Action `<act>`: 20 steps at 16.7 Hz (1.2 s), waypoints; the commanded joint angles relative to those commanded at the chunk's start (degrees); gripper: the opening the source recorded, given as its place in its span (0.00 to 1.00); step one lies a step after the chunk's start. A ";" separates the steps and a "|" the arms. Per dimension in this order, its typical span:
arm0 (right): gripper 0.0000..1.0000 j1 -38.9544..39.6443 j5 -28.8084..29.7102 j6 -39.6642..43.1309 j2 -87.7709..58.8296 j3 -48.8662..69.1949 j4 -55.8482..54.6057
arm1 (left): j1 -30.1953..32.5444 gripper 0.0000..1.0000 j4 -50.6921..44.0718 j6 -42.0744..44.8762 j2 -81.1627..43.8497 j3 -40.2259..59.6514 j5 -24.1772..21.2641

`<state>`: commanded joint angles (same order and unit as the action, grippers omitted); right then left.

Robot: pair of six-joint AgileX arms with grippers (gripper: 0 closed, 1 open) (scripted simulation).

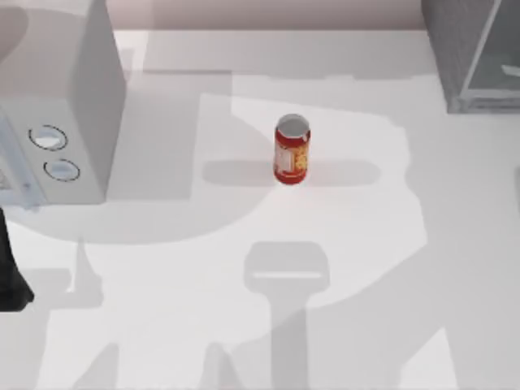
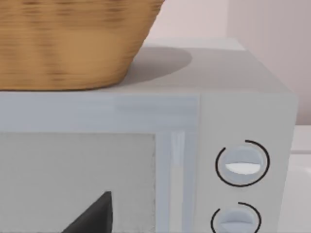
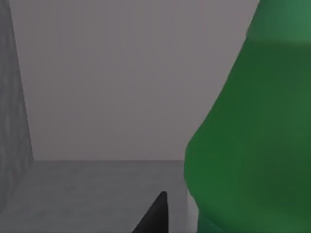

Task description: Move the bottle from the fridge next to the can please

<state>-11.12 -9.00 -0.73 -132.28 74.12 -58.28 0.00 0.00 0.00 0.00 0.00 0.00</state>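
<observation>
Left arm (image 1: 10, 272): black, ribbed. Hand fingers (image 3: 154, 216): black, wedge-shaped.

Top view: the fridge (image 1: 475, 53) is cut off by the upper and right edges, so only a corner of its grey body and pale door panel appears. The light grey box with two round dials (image 1: 61, 106) runs past the left edge. A dark piece of the left arm (image 1: 10, 272) is clipped at the left edge.

Left wrist view: a woven basket (image 2: 73, 43) on the dial box is cropped above and at the side.

Right wrist view: the bottle (image 3: 252, 141) is cropped, with cap and base out of frame. Only a dark tip of the right hand (image 3: 156, 216) enters, so its finger state cannot be told.
</observation>
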 joint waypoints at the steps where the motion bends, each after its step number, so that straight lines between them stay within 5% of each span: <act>1: 0.40 0.00 0.00 0.00 0.00 0.00 0.00 | 0.00 1.00 0.00 0.00 0.00 0.00 0.00; 6: 0.02 0.00 0.00 0.00 0.00 0.00 0.00 | 0.00 1.00 0.00 0.00 0.00 0.00 0.00; 20: 0.00 -0.22 -0.03 -0.13 3.90 0.98 4.82 | 0.00 1.00 0.00 0.00 0.00 0.00 0.00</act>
<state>-11.33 -9.03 -0.86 -128.38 75.10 -53.46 0.00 0.00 0.00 0.00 0.00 0.00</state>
